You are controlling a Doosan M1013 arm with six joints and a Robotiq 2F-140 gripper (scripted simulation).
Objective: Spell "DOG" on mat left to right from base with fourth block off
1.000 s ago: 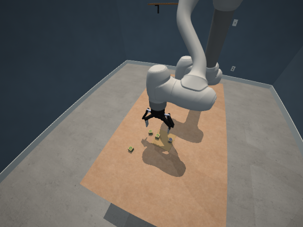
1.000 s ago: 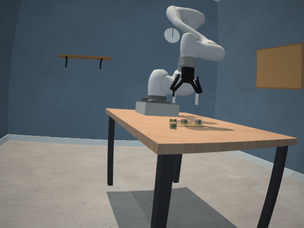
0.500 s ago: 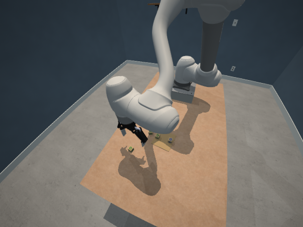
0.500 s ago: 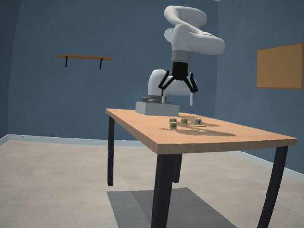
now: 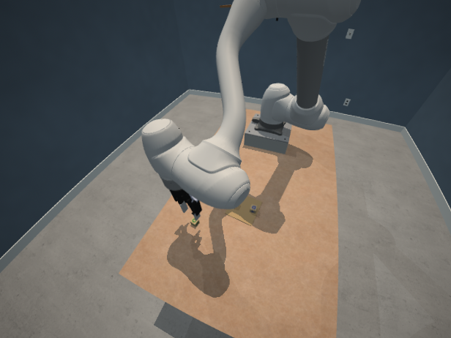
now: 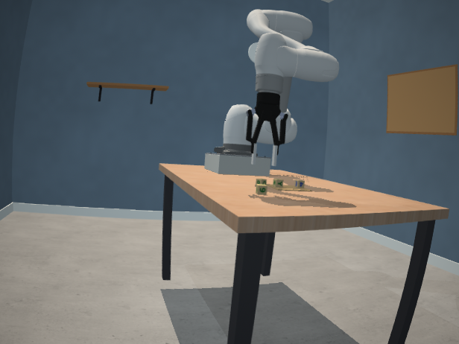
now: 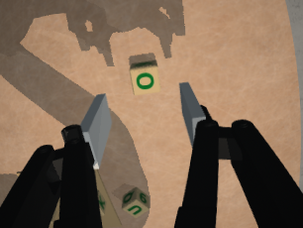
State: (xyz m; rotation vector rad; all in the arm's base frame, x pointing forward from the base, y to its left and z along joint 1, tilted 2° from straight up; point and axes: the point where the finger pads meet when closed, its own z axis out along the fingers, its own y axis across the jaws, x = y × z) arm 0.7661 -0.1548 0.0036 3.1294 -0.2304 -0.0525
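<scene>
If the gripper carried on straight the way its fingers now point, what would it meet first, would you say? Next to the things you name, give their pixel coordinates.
Probably the O block [image 5: 194, 222] [image 7: 145, 80] or the bare tabletop [image 5: 285, 267] [image 6: 335, 208] [image 7: 238, 59] close beside it; depth is unclear, so I can't say which.
</scene>
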